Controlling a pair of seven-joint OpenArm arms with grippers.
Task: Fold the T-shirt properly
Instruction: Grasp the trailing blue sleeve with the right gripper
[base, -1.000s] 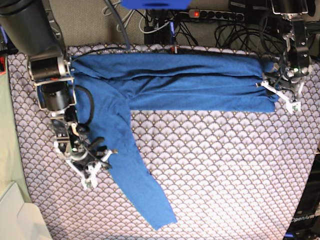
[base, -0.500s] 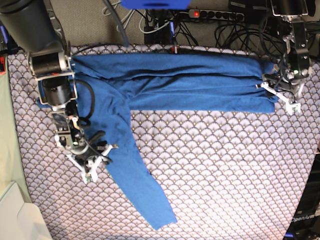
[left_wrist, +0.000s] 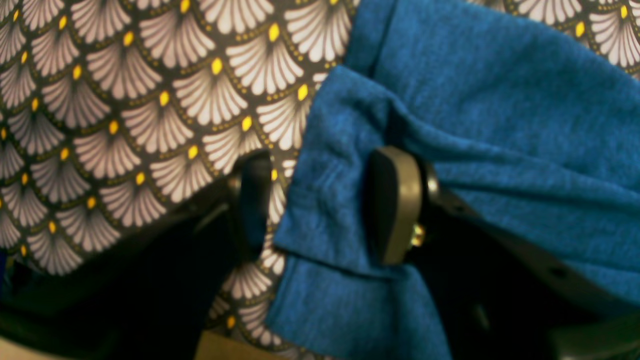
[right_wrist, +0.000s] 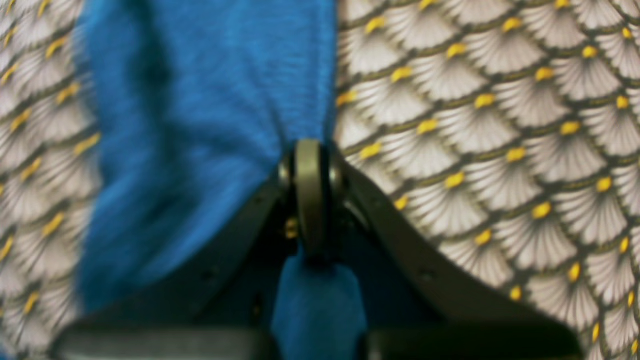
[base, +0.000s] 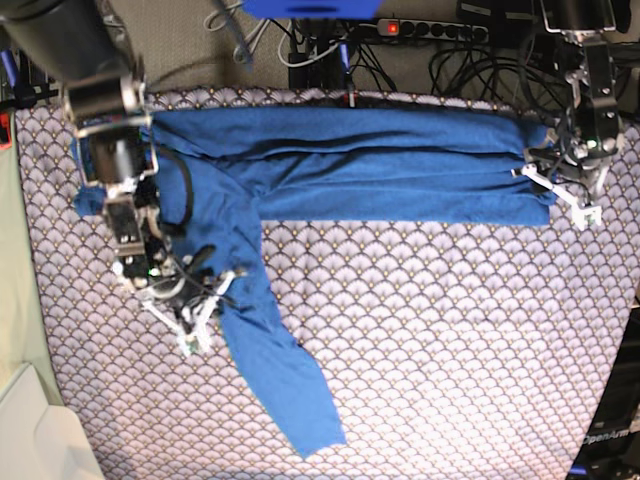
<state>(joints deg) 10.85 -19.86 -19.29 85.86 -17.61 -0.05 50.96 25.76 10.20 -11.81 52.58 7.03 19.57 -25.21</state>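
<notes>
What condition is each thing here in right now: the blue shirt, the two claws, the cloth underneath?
T-shirt: body folded into a long band, one sleeve trailing loose.
Right gripper: shut on the sleeve's edge.
Left gripper: open, straddling the shirt's end, not clamped.
Tablecloth: spread flat.

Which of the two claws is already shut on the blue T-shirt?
The right claw, shut on the edge of the T-shirt sleeve. The left claw stands open, cloth between its fingers, at the folded body's end.
</notes>
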